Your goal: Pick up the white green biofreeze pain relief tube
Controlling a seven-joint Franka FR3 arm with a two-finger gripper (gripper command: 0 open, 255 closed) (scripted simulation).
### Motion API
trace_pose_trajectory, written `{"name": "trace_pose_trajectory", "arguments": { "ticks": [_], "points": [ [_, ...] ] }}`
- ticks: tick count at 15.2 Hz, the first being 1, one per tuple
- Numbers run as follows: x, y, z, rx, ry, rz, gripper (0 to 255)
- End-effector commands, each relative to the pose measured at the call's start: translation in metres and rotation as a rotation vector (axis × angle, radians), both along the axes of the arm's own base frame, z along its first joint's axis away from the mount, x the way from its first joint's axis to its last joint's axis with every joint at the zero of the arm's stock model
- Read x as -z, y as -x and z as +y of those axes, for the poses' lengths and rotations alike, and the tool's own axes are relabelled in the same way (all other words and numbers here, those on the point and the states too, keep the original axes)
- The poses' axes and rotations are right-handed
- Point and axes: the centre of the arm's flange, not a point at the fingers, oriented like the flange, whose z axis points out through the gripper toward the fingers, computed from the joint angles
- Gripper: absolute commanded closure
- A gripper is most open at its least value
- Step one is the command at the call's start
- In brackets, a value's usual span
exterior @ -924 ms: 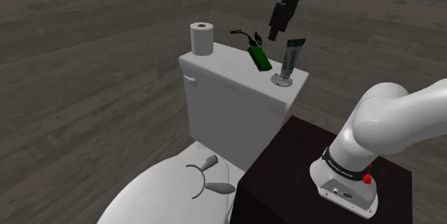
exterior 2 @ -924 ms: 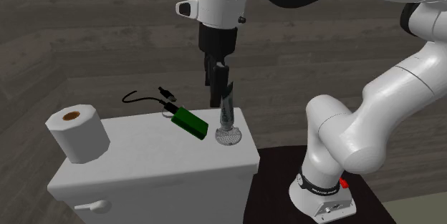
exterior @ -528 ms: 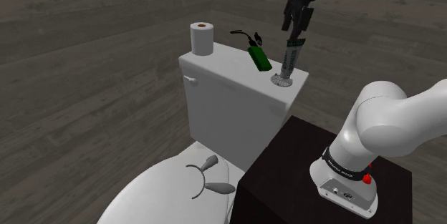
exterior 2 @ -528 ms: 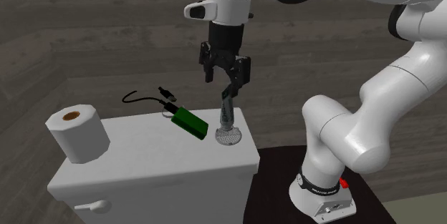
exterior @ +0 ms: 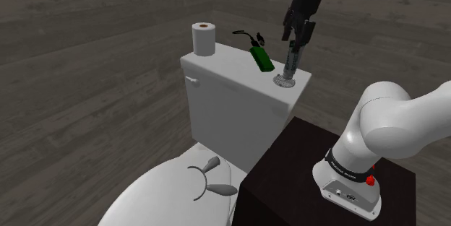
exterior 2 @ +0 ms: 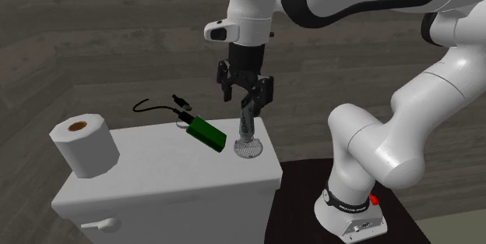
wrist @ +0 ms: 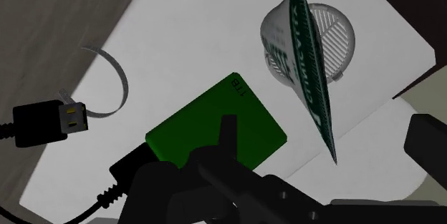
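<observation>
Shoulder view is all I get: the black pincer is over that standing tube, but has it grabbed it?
Observer: Not yet. In the wrist view the pincer is open; the flat end of the tube sits between its fingers, touching neither.
Operator: What's lying beside it?
Observer: A flat green box; the wrist view shows "TB" printed on it.
Operator: Is it plugged into anything?
Observer: No. The wrist view shows its black plug lying free.
</observation>
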Motion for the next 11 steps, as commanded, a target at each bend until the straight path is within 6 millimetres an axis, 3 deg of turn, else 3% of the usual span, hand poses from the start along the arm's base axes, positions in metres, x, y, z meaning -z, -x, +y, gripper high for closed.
{"name": "trace_pose_trajectory", "arguments": {
  "ticks": [1, 2, 11],
  "points": [
    [0.0026, -0.0006, 0.0004, -0.001, 0.0, 0.0, 0],
    [0.0023, -0.0008, 0.0002, -0.001, 0.0, 0.0, 255],
    [0.0026, -0.0006, 0.0004, -0.001, 0.0, 0.0, 255]
  ]
}}
